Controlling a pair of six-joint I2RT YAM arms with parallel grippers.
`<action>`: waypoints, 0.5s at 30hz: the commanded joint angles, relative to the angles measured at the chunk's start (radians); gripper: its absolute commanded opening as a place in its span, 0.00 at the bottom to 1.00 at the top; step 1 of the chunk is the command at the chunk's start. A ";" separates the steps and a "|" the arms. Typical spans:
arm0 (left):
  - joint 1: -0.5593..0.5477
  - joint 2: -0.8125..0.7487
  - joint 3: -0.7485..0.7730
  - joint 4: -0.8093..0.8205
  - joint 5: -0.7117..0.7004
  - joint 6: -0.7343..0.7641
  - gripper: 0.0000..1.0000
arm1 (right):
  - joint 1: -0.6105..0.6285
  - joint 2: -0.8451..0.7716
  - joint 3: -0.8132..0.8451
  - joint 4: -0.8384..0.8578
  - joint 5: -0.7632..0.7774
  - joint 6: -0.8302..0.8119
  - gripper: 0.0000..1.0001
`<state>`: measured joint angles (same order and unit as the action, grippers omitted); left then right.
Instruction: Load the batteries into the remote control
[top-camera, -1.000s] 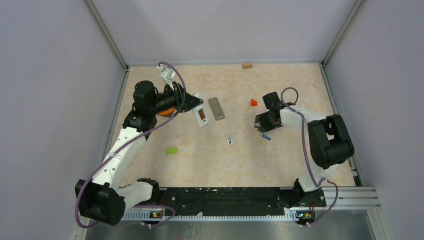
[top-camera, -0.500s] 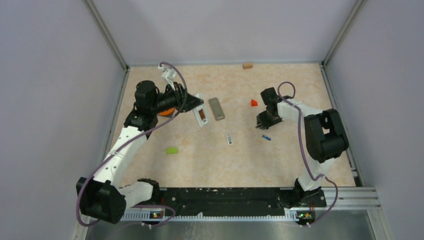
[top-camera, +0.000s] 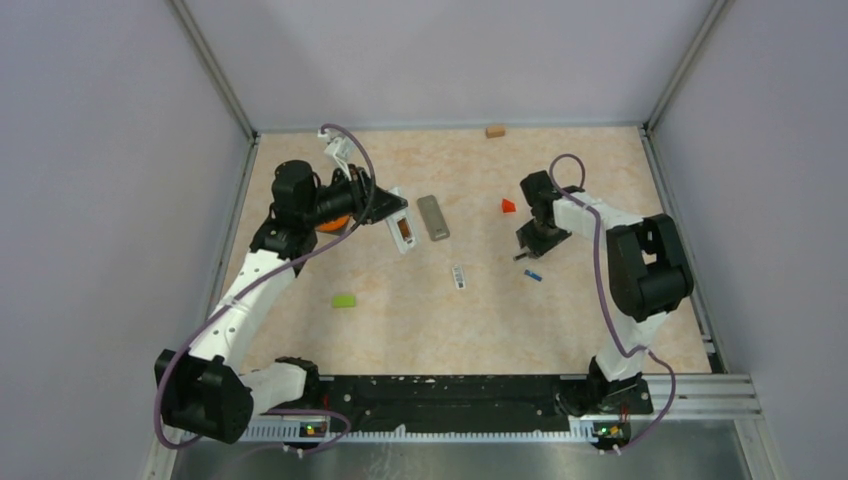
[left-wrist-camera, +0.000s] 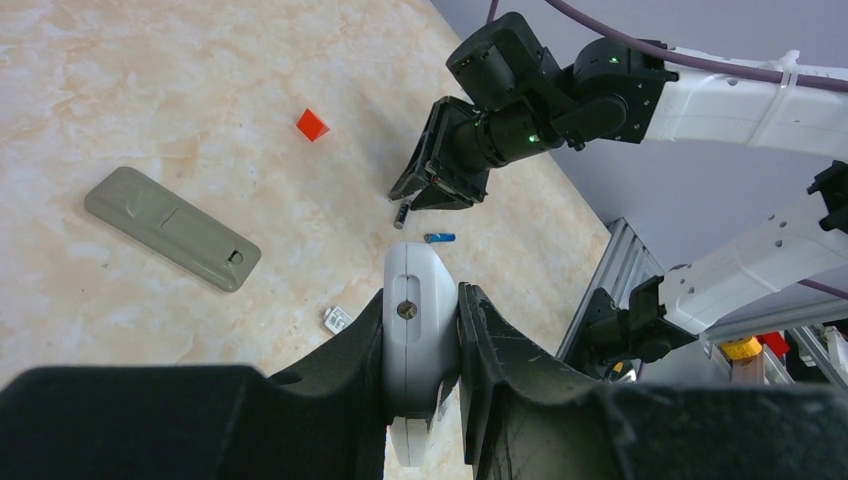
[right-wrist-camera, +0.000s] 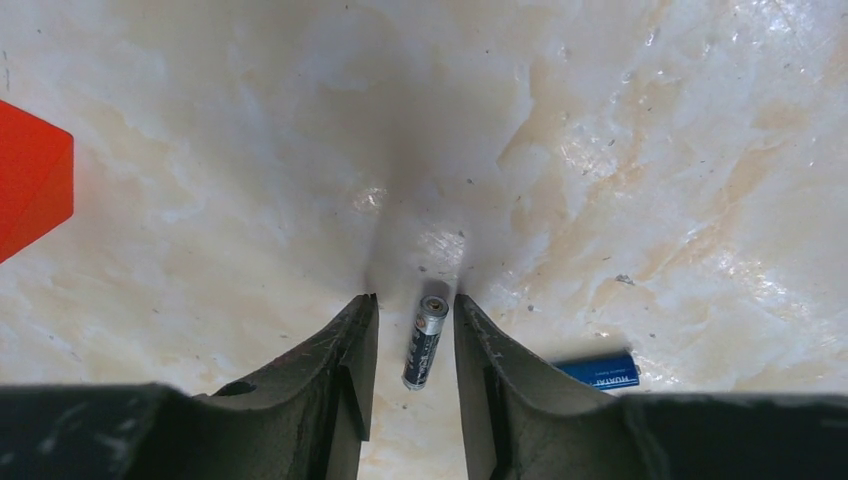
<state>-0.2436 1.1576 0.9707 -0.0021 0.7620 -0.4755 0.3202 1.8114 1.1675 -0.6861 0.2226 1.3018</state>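
Right gripper (right-wrist-camera: 413, 308) straddles dark battery (right-wrist-camera: 424, 345); blue battery (right-wrist-camera: 600, 372) half hidden.

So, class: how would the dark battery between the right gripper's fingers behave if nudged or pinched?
The dark battery, a smooth cylinder lying flat, would probably roll if nudged. It looks rigid; its glossy casing might slip between the fingers.

Dark battery (right-wrist-camera: 425, 342) lay flat on the table near the red wedge block (top-camera: 508, 205), on its arm-base side; blue battery (right-wrist-camera: 597, 372) lay flat just beside it, farther from the block. White remote (top-camera: 401, 228), orange bay showing on top, well left of the block, clamped in left gripper (left-wrist-camera: 421, 310)
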 joint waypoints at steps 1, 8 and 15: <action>0.004 -0.004 0.007 0.046 -0.001 0.011 0.00 | -0.012 0.053 -0.023 0.009 -0.008 -0.014 0.33; 0.004 -0.005 0.002 0.048 0.000 0.004 0.00 | -0.010 0.070 -0.047 0.060 -0.069 -0.046 0.13; 0.004 0.036 0.010 0.019 0.031 -0.037 0.00 | 0.003 0.028 -0.047 0.087 -0.010 -0.139 0.02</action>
<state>-0.2436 1.1687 0.9707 -0.0029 0.7639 -0.4854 0.3157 1.8198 1.1648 -0.6331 0.1669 1.2385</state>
